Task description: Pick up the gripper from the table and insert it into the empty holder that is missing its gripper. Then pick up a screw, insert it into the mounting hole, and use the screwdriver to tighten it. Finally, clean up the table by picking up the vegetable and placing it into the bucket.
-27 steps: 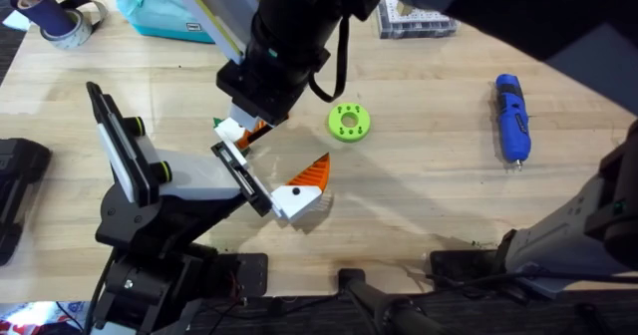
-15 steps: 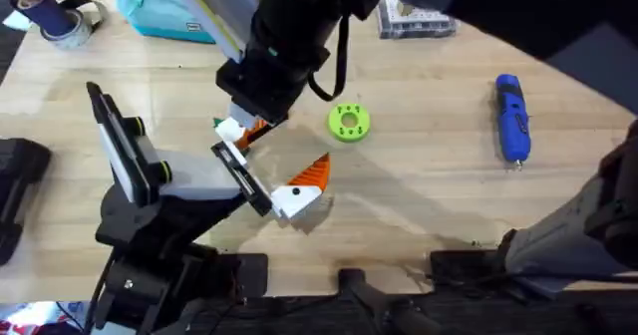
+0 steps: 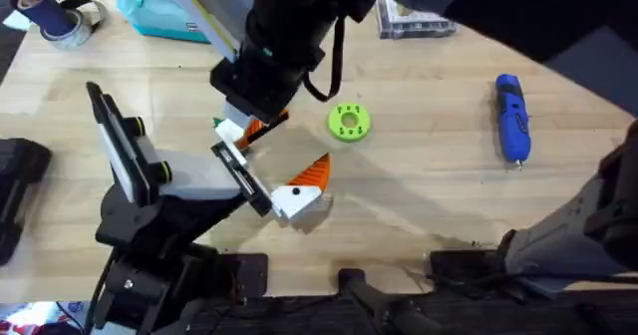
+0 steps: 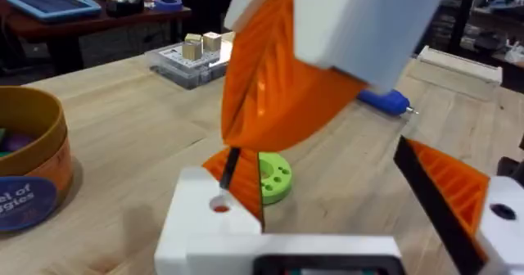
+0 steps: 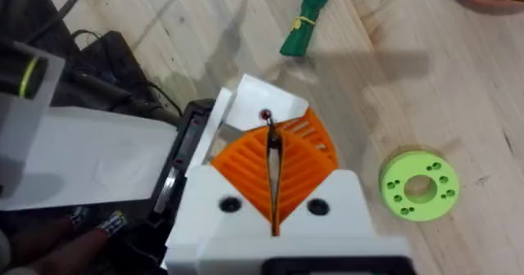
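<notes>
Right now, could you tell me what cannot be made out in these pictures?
Green vegetable: overhead, nearly all hidden under the dark arm.
Brown round bucket: left wrist view, cut by the edge.
Slim blue screwdriver: left wrist view, mostly behind the orange ribbed wedge.

— What are we seeing around the bench (image 3: 429, 205) apart from the job itself?

— We are looking at a lime-green disc (image 3: 349, 122) lying near the middle, a teal pouch (image 3: 164, 14) sitting along the far edge, and a roll of tape (image 3: 75, 26) resting at the far left corner.

— And toward the far right?

— We are noticing a clear box (image 3: 414, 18) with small blocks lying at the far edge.
</notes>
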{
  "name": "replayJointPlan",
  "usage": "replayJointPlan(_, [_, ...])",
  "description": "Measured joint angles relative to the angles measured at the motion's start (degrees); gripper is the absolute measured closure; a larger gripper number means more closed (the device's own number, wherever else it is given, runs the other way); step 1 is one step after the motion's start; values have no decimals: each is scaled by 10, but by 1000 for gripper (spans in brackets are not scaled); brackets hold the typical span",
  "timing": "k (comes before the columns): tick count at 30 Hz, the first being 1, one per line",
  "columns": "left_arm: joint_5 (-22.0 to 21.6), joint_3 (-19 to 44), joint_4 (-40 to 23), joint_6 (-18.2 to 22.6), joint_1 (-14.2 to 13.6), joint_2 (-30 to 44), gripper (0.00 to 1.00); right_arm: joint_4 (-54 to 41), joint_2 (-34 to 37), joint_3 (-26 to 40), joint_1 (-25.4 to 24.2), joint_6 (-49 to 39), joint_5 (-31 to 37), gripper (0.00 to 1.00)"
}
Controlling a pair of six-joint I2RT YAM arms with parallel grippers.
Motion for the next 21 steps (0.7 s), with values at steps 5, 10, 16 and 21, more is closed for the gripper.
replayJointPlan(5, [0, 0, 0, 0, 0, 0, 12, 3, 0, 0, 2, 0, -6, 989])
replayJointPlan(10, [0, 0, 0, 0, 0, 0, 12, 4, 5, 0, 3, -3, -10, 989])
replayJointPlan(16, [0, 0, 0, -1, 0, 0, 12, 1, 20, 0, 3, -5, -10, 989])
replayJointPlan(21, [-2, 0, 0, -2, 0, 0, 12, 1, 22, 0, 3, -5, -10, 989])
